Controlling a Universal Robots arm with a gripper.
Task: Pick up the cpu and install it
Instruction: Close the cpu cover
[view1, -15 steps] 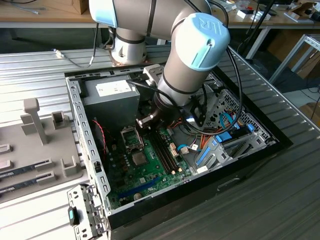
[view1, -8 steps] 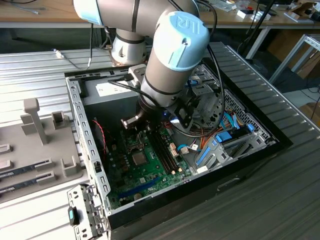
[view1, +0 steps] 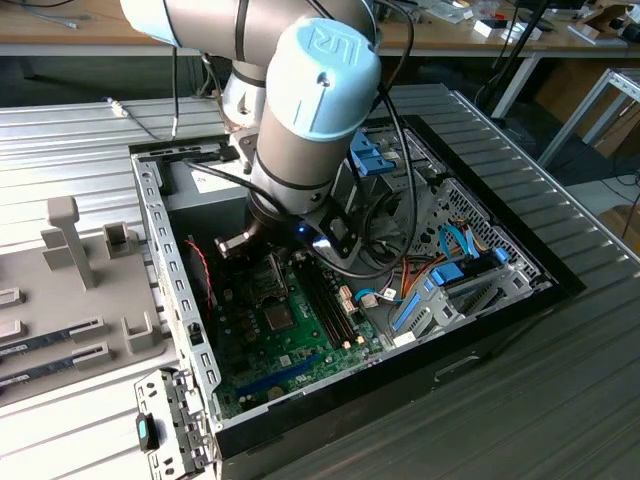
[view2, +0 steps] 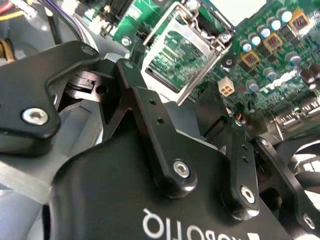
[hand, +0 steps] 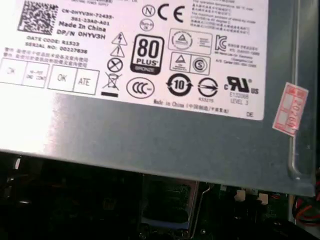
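Note:
My gripper (view2: 182, 97) hangs low inside the open computer case, over the green motherboard (view1: 285, 345). In the exterior view the arm's wrist covers most of the gripper (view1: 243, 242). Just ahead of it in the second wrist view is the silver socket frame (view2: 182, 52), whose window shows a shiny green-patterned surface. The same socket (hand: 167, 205) lies dim below the power supply in the first wrist view. The cpu is hidden; I cannot tell whether it lies within that frame.
The grey power-supply box (hand: 150, 135) stands close beside the socket. The case's metal wall (view1: 165, 250) runs along the exterior view's left. Blue cables (view1: 440, 275) and drive bays fill the case's right. A grey fixture (view1: 70, 300) with memory sticks sits outside the case at the left.

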